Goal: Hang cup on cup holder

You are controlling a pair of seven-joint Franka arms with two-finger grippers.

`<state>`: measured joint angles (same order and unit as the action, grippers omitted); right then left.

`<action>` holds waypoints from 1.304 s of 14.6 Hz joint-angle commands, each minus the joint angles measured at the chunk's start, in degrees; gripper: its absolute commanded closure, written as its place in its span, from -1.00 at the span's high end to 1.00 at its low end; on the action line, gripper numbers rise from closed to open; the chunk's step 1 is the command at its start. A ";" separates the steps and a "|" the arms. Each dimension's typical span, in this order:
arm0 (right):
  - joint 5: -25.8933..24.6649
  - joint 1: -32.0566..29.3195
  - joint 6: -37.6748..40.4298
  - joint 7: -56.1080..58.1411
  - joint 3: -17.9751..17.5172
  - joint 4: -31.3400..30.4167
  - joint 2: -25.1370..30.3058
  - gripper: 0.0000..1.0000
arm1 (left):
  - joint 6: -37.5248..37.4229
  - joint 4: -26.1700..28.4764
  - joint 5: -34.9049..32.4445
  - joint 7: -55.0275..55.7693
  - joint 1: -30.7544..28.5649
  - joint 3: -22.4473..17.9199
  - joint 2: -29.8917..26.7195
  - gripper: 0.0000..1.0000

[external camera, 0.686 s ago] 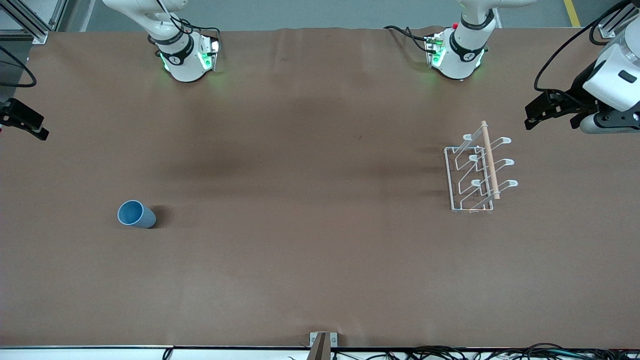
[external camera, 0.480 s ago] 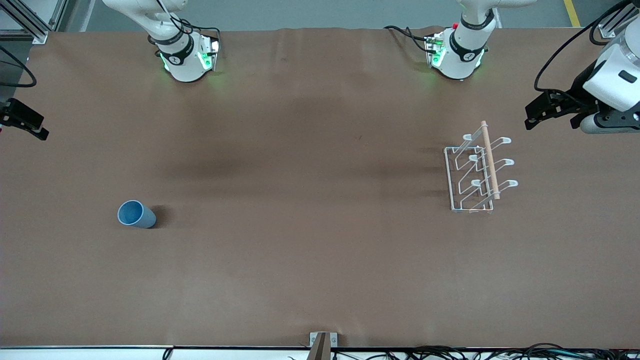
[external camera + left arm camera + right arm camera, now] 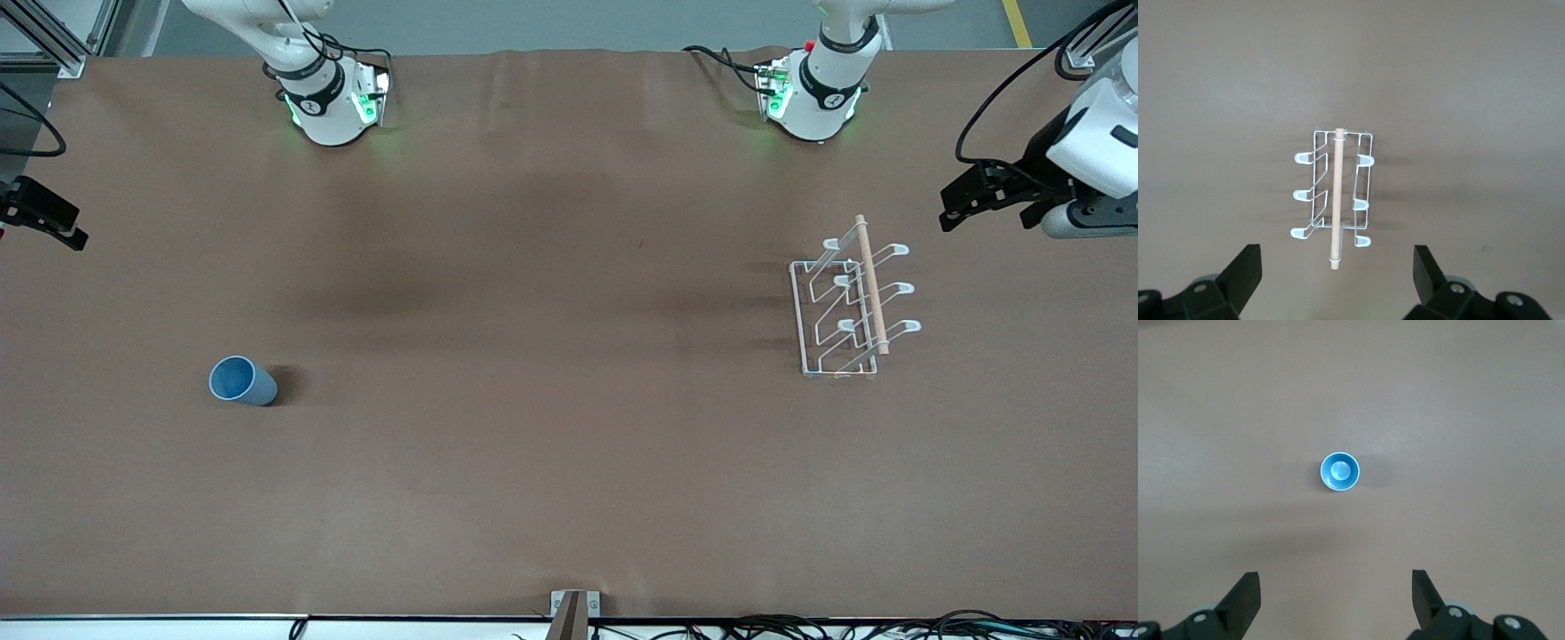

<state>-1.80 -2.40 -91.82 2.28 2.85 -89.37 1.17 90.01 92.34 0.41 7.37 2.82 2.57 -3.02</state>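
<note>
Cup (image 3: 242, 381) upright on tabletop (image 3: 551, 462) toward the right arm's end; cup holder (image 3: 849, 307) standing toward the left arm's end; left gripper (image 3: 1337, 280) and right gripper (image 3: 1336, 600) aloft, spread wide, empty.

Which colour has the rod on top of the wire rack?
Light wood; the rod shows best in the left wrist view.

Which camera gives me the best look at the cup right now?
The right wrist view: the cup sits near mid-picture, seen straight down its open mouth, upright on the table. The front view shows it small, toward the right arm's end. The left wrist view shows only the cup holder, no cup.
</note>
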 commanded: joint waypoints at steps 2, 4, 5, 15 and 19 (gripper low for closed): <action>0.65 -0.85 -2.56 1.32 -0.39 0.60 -6.16 1.00 | 0.16 0.47 -0.67 -0.25 1.14 -0.90 -1.11 1.00; 0.65 -0.94 -5.28 1.41 -0.30 -0.71 -9.06 1.00 | 0.08 0.38 -0.76 -0.25 0.79 -0.81 -1.20 1.00; 0.65 -1.20 -7.21 1.93 -0.30 -2.20 -10.12 1.00 | 0.16 0.38 -0.76 -0.25 0.70 -0.81 -1.11 1.00; 0.65 -3.93 -36.21 8.44 -0.21 -16.70 -22.08 1.00 | -0.10 0.47 -0.67 0.19 0.70 -0.54 -1.20 1.00; 1.09 -3.40 -45.10 8.35 -0.30 -21.02 -25.59 1.00 | -0.10 0.56 -0.67 0.45 0.70 -0.46 -1.20 1.00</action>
<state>-1.62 -5.53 -133.97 9.69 3.04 -108.26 -23.94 89.99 92.30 0.41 7.31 3.20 2.11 -3.14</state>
